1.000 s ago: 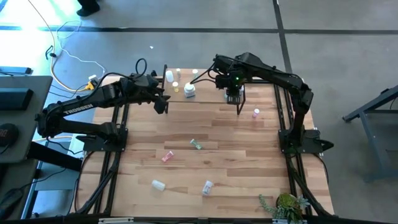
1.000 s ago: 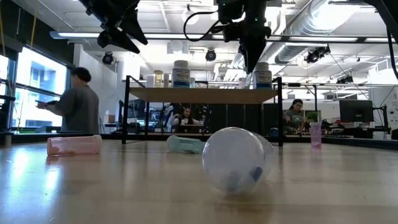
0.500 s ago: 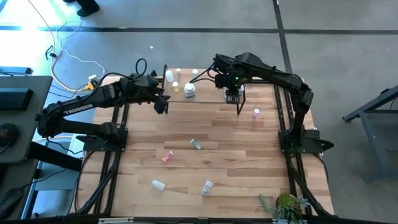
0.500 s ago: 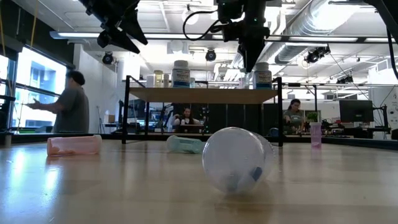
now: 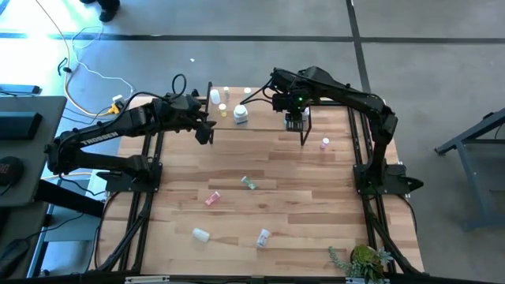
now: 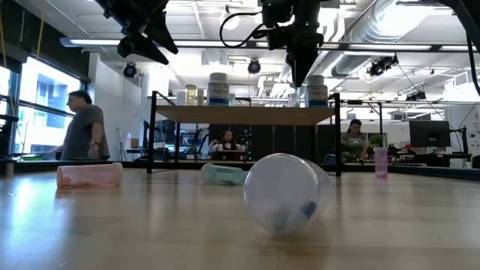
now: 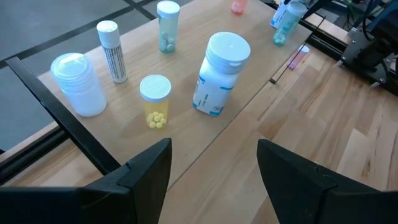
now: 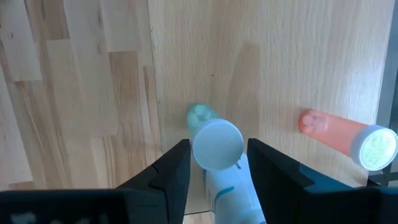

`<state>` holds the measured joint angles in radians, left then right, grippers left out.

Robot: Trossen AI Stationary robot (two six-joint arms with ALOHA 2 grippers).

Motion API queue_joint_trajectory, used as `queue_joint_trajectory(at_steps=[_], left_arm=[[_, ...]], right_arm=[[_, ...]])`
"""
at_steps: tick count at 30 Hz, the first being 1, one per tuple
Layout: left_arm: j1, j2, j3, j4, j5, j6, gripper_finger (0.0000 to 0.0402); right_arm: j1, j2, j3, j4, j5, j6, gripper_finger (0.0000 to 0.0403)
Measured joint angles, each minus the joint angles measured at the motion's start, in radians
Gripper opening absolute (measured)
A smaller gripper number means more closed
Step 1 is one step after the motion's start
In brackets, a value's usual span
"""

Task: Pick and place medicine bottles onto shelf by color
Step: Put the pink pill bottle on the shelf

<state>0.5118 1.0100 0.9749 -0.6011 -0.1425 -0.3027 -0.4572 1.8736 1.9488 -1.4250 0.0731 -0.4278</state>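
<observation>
The shelf (image 5: 264, 112) stands at the table's far edge. On its left end are a clear jar (image 7: 78, 84), a white tube (image 7: 112, 53), a green vial (image 7: 166, 26), a yellow bottle (image 7: 155, 102) and a big white bottle (image 7: 219, 74). My right gripper (image 8: 219, 171) points down over the shelf's right part, open. Its fingers stand on either side of the cap of an upright small green bottle. A white, teal-labelled bottle and an orange white-capped one (image 8: 345, 137) are beside it. My left gripper (image 7: 214, 180) hovers open, before the shelf's left end.
Loose bottles lie on the table: green (image 5: 248, 182), pink (image 5: 211, 199), clear (image 5: 200, 233), another clear one (image 5: 263, 237). A pink one (image 5: 324, 143) stands near the right edge. A plant (image 5: 359, 260) sits at the near right corner. People show beyond the table (image 6: 82, 131).
My right gripper has opened a little above the shelf, while the white teal-labelled bottle has stayed standing where it was. A person behind the table has walked along.
</observation>
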Motion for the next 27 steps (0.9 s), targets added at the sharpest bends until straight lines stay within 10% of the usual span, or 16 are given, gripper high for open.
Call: queue_joint_trajectory(at_steps=[27], left_arm=[[-0.151,0.0,0.0,-0.193,0.0,-0.008,0.0227]], right_arm=[[-0.001,-0.051,0.0,-0.021,0.037,0.192,0.0151]])
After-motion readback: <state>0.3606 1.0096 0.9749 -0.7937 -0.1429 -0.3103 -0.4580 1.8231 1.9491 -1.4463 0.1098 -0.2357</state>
